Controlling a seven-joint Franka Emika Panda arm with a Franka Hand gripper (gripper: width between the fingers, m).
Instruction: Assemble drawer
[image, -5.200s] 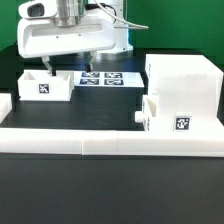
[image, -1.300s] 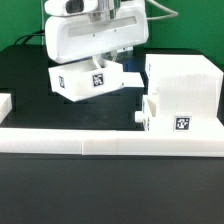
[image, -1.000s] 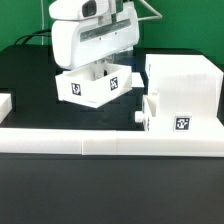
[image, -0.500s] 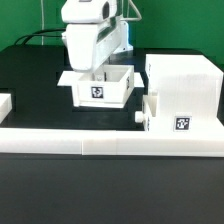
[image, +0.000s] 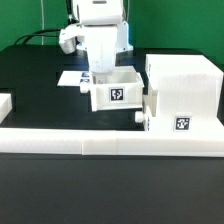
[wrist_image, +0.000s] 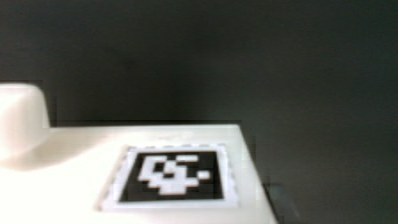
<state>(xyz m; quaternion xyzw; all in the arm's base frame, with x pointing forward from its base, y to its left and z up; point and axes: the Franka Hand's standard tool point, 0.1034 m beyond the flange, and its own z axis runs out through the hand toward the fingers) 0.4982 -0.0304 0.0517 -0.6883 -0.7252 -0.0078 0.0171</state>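
My gripper (image: 104, 71) is shut on the rim of a small white open-top tray (image: 117, 92), whose tag faces forward. I hold it just to the left of the large white boxy housing (image: 185, 80) in the exterior view. A tag sits low on the front of the housing. In the wrist view, the held tray's white surface and tag (wrist_image: 173, 176) fill the near part over the dark table; the fingertips do not show there.
A long low white border wall (image: 100, 141) runs across the front. The marker board (image: 72, 78) lies behind the held tray, partly hidden. A small white block (image: 5, 104) sits at the exterior view's left edge.
My gripper lifted the small tray from the exterior view's left, turned it, and carried it right. It now sits close beside the housing.
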